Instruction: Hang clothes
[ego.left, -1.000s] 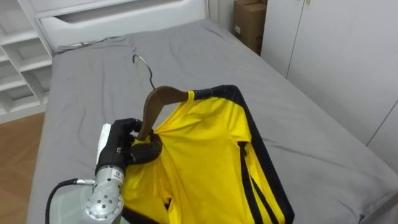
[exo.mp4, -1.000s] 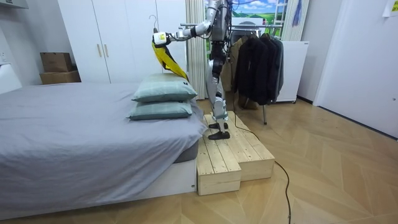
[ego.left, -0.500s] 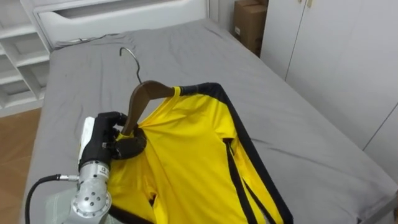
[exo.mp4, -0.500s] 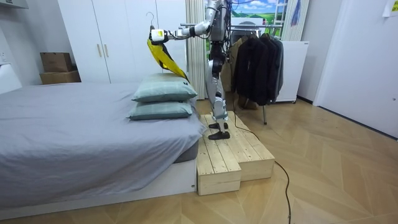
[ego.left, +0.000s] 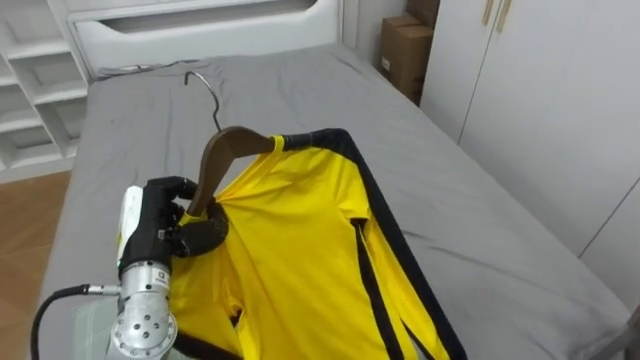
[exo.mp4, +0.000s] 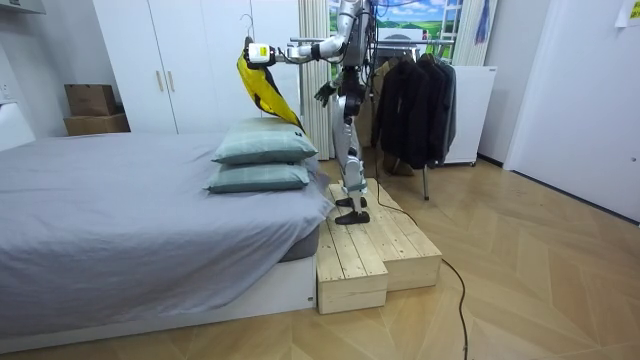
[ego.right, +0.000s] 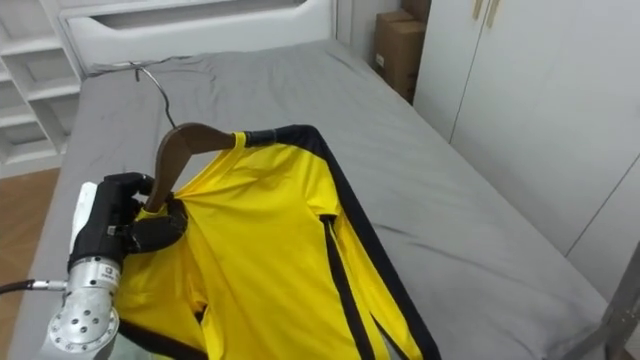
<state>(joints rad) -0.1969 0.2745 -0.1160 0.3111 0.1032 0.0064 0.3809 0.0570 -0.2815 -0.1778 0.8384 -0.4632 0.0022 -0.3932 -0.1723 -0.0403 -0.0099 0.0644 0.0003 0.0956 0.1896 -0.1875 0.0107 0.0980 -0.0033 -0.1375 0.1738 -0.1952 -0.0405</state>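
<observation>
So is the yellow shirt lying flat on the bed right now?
No, the yellow shirt hangs on a wooden hanger gripped by the left hand, held up above the bed.

The left hand (ego.left: 165, 222) gripped the hanger (ego.left: 222, 150) by one arm. A yellow shirt (ego.left: 290, 240) hung on it above the bed (ego.left: 470, 210).

The brown wooden hanger (ego.left: 222, 150) rises just beyond the left hand (ego.left: 158, 218)'s curled fingers (ego.left: 203, 233). The yellow black-trimmed shirt (ego.left: 300, 240) on it spreads to their right, above the grey bed (ego.left: 480, 220).
</observation>
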